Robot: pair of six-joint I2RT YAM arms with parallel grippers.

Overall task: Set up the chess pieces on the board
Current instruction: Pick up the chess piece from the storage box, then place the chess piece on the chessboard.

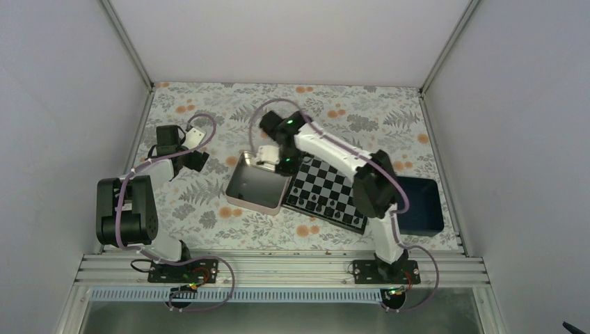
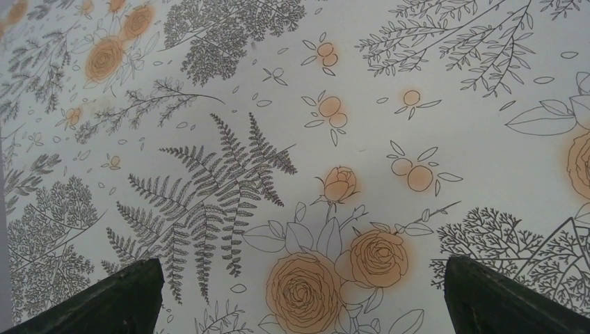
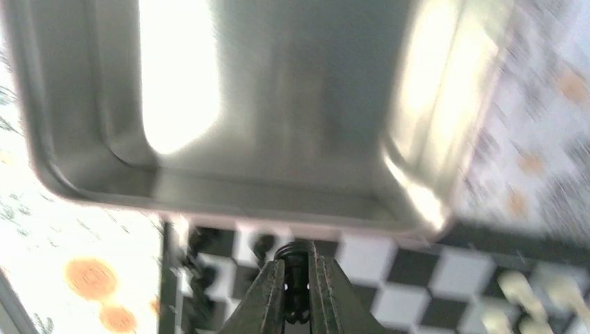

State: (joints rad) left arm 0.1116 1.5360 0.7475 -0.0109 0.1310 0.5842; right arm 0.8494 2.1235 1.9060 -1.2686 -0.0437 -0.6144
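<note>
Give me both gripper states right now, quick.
Left gripper: open, holding nothing.
Right gripper: closed on a small black piece.

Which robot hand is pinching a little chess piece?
The right gripper, shut on a tiny black chess piece over the board. The left gripper is wide open, holding nothing.

Soft, even light is filling the overhead view. In the right wrist view, glare is flaring on the tin [image 3: 278, 104] and blur is smearing the board [image 3: 410, 268].
</note>
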